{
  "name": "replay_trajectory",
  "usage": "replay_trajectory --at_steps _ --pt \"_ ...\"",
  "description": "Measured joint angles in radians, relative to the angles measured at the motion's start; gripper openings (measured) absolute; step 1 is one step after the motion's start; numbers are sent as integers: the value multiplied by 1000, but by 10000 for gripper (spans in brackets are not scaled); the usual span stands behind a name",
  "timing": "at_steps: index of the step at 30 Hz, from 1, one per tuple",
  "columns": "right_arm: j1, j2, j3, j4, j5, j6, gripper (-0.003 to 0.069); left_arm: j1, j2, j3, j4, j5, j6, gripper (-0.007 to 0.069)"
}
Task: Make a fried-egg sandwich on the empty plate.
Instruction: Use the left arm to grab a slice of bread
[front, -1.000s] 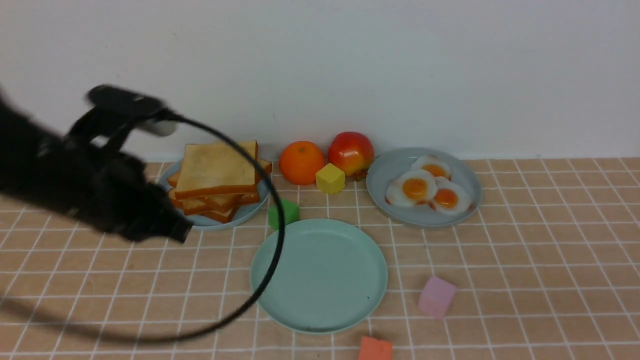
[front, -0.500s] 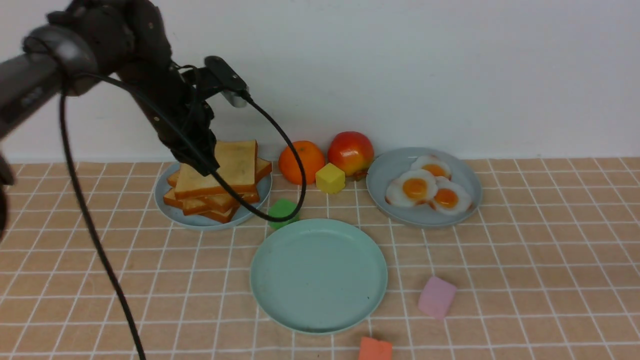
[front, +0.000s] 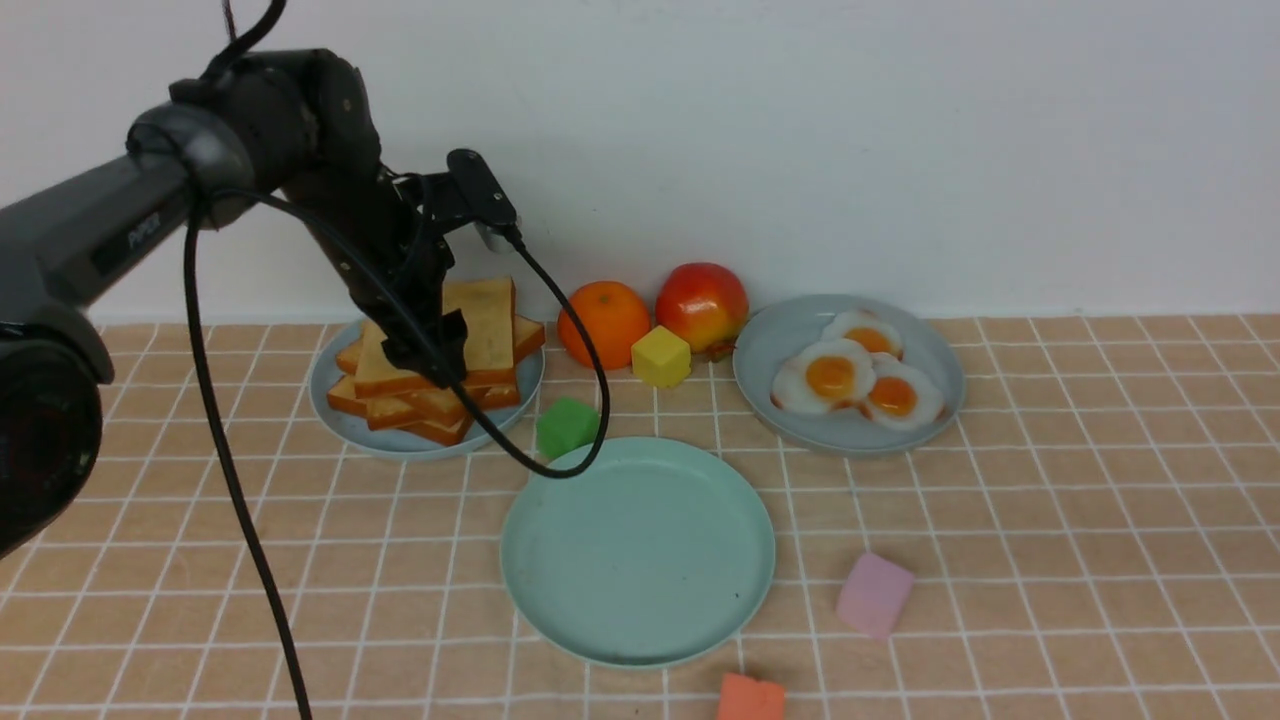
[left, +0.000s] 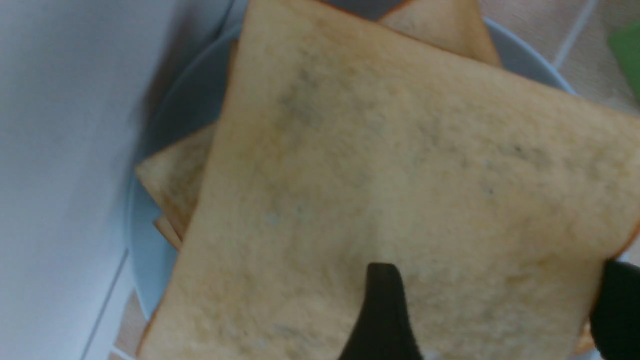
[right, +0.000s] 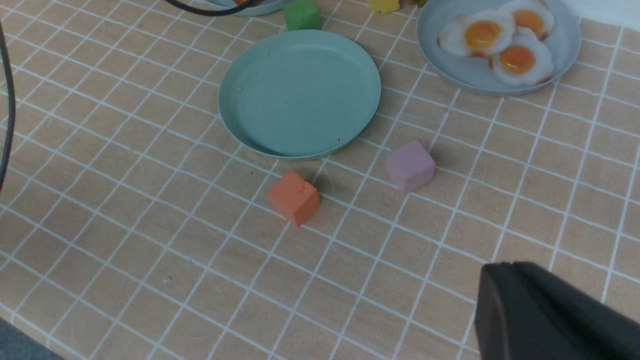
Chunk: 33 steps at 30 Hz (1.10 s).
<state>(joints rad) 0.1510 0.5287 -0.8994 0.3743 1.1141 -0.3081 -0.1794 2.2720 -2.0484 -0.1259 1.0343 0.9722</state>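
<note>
The step in hand looks like picking the top toast slice (front: 487, 318) off the stack on the grey-blue plate (front: 345, 428) at the far left of the worktop. The left claw (front: 432, 355) hangs released right over it, with one finger (left: 380, 310) above the pale face and the other at the slice's edge (whether either touches the bread I cannot tell). To do it well, I would lower until the crust edge sits between the fingers, pinch that one slice only, and lift straight up so the skewed slices below are not dragged.

The carry then goes near and right to the bare mint-green plate (front: 640, 560). It should pass above the green cube (front: 566, 427) between the two plates and mind the cable (front: 590, 400) drooping over the mint plate's far rim. The fried eggs (front: 850, 380) lie on the egg plate (front: 790, 330), far right. The right claw (right: 550, 312) is clenched on nothing.
</note>
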Motion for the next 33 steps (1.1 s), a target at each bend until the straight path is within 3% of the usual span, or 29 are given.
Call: replay_trajectory --at_steps 7,11,15,19,28,33 --pt "0 0 0 0 -19 0 8 0 25 -9 1 -11 21 497" --pt "0 0 0 0 -24 0 13 0 32 -18 -1 21 23 379" --pt "0 0 0 0 -24 0 13 0 27 -19 -11 40 24 320" --pt "0 0 0 0 -24 0 15 0 15 -18 -27 51 22 326" --pt "0 0 0 0 -24 0 22 0 -3 -14 -45 80 21 461" --pt "0 0 0 0 -24 0 26 0 -3 -12 -48 72 21 480"
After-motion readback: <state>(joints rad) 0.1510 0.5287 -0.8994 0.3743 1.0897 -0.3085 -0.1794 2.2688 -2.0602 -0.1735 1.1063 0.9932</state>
